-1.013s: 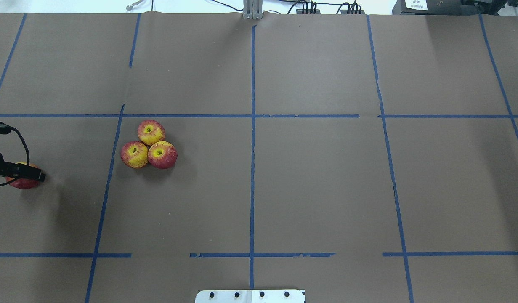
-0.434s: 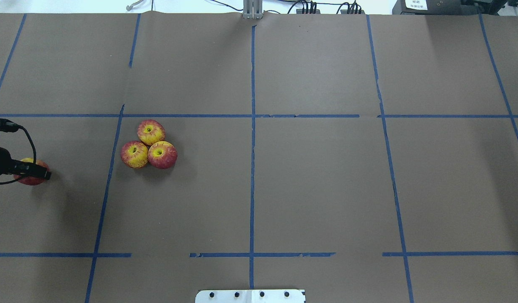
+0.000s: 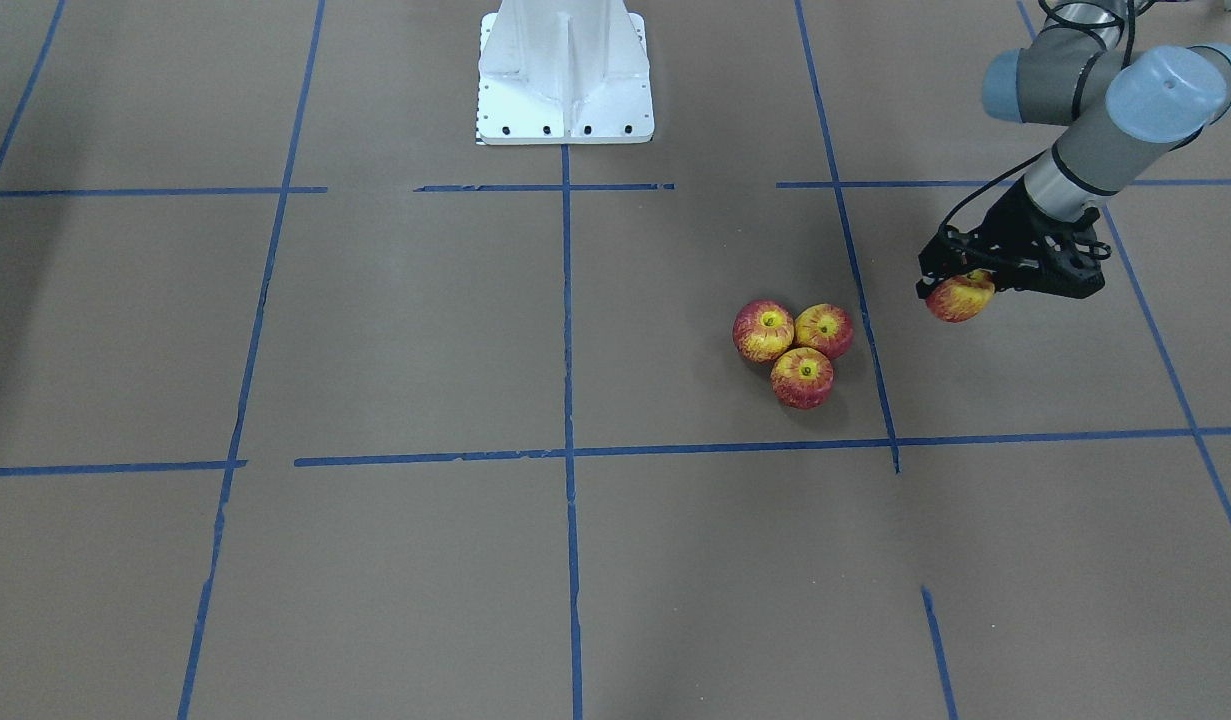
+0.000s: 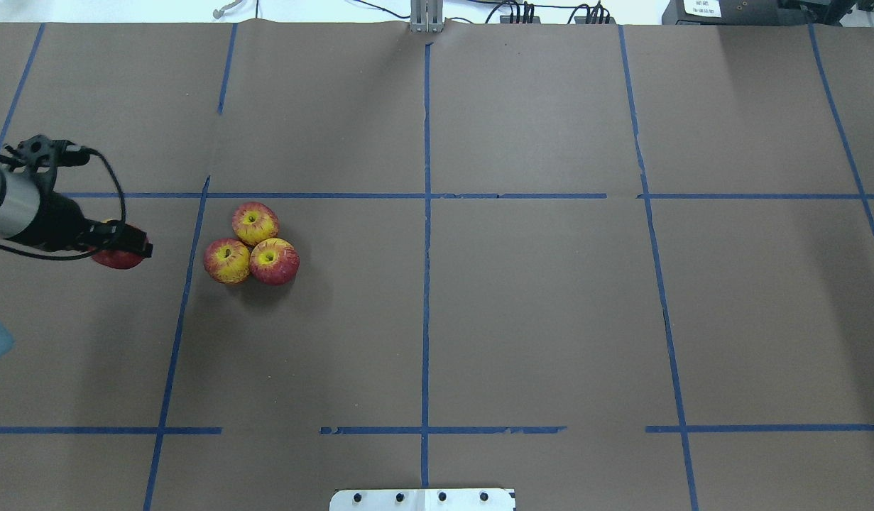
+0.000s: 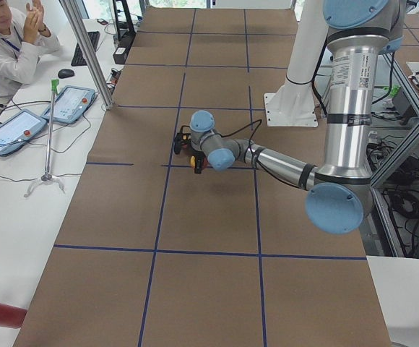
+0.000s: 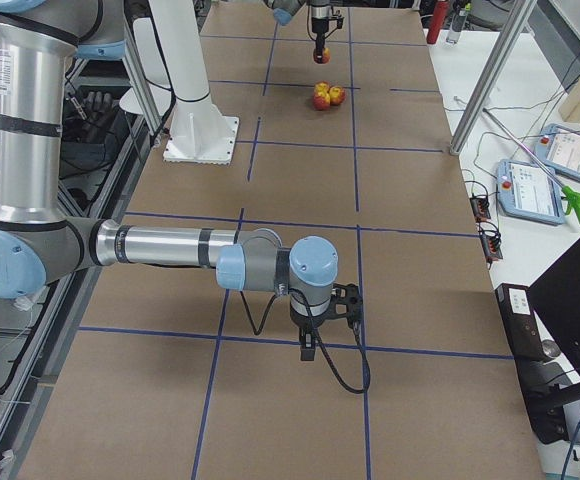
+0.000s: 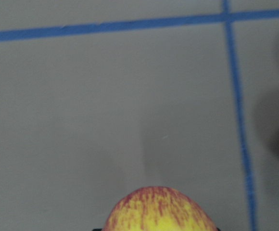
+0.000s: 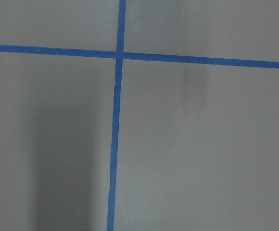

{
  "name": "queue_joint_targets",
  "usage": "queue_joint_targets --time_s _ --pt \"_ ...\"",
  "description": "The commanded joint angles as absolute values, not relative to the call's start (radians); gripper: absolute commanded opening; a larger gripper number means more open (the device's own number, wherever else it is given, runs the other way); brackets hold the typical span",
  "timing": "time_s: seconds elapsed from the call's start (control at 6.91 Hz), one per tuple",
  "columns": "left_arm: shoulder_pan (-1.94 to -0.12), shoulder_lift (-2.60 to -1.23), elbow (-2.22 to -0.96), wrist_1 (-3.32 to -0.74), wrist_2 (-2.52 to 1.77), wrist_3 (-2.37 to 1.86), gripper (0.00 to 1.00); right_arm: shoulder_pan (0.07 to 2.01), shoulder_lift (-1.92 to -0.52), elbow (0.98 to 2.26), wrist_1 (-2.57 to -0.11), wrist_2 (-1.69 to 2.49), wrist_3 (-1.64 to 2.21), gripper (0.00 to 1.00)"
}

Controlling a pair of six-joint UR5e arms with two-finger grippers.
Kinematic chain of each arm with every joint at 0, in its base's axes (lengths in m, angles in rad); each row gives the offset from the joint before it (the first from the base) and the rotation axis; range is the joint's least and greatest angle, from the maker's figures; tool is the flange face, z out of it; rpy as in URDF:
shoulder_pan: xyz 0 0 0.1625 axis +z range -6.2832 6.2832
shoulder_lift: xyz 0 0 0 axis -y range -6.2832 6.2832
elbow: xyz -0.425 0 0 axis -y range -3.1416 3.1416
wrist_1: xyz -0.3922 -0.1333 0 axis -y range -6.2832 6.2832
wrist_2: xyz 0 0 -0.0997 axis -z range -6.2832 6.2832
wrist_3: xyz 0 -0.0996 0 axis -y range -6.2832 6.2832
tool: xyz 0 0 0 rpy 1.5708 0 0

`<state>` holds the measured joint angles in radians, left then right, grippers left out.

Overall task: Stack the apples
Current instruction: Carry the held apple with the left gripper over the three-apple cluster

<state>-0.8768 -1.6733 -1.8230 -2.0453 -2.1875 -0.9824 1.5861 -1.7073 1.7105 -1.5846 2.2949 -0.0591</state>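
Observation:
Three red-and-yellow apples (image 4: 255, 223) (image 4: 226, 260) (image 4: 274, 261) sit touching in a tight triangle on the brown paper, stem dimples up; the cluster also shows in the front-facing view (image 3: 802, 377). My left gripper (image 4: 124, 248) is shut on a fourth apple (image 3: 960, 298) and holds it above the table, to the left of the cluster in the overhead view. That apple fills the bottom of the left wrist view (image 7: 161, 211). My right gripper (image 6: 308, 350) shows only in the exterior right view, far from the apples; I cannot tell if it is open or shut.
Blue tape lines (image 4: 426, 213) divide the brown paper into squares. The white robot base (image 3: 565, 80) stands at the table's near edge. A side table with tablets (image 5: 68, 105) and a seated person (image 5: 11, 43) lies beyond the far edge.
My left gripper has carried the fourth apple to the right and farther from the robot, toward the cluster of three. The three apples have not moved.

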Motion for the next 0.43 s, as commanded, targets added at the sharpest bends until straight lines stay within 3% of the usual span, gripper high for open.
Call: queue_joint_targets --time_s 0.0,0.29 --pt "-0.791 -1.895 -1.821 -1.820 -2.180 -1.121 0.00 1.586 -1.707 1.710 -1.585 2.295 -0.058 1.00" --pt "-0.759 -1.925 -1.810 -1.790 -2.177 -1.121 0.00 1.586 -1.707 1.710 -1.585 2.295 -0.060 1.00"
